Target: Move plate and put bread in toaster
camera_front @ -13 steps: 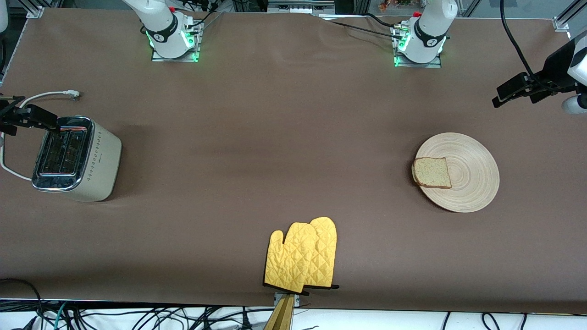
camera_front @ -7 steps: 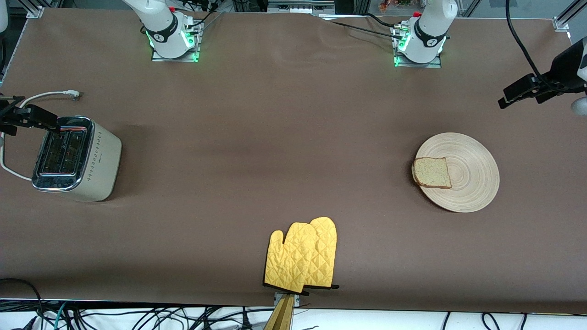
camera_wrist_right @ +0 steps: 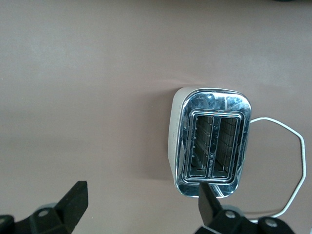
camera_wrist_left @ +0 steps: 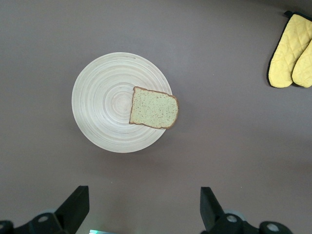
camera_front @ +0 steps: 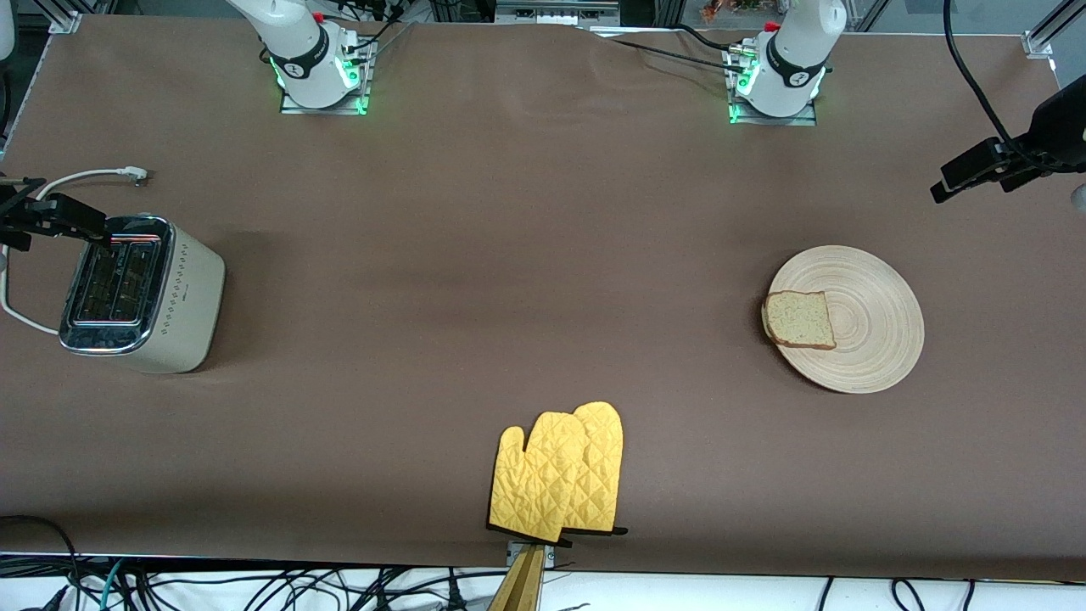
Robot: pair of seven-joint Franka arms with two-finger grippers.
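The pale wooden plate (camera_front: 878,327) lies toward the left arm's end of the table. The bread (camera_front: 799,319) lies flat on the plate's rim on the side toward the table's middle. My left gripper (camera_front: 969,172) hangs open and empty over bare table beside the plate. In its wrist view the plate (camera_wrist_left: 100,105) and bread (camera_wrist_left: 154,108) lie ahead of the gripper (camera_wrist_left: 144,197). The cream toaster (camera_front: 144,293) stands at the right arm's end, slots up. My right gripper (camera_front: 53,217) hovers open by the toaster's (camera_wrist_right: 212,141) chrome end.
Two yellow oven mitts (camera_front: 560,475) lie overlapped at the table's front edge, also seen as mitts (camera_wrist_left: 292,51) in the left wrist view. The toaster's white cord (camera_front: 85,176) loops on the table beside it. Brown cloth covers the whole table.
My left gripper has drifted a little farther toward the left arm's end of the table, away from the plate. The right arm, plate, bread and toaster have not moved.
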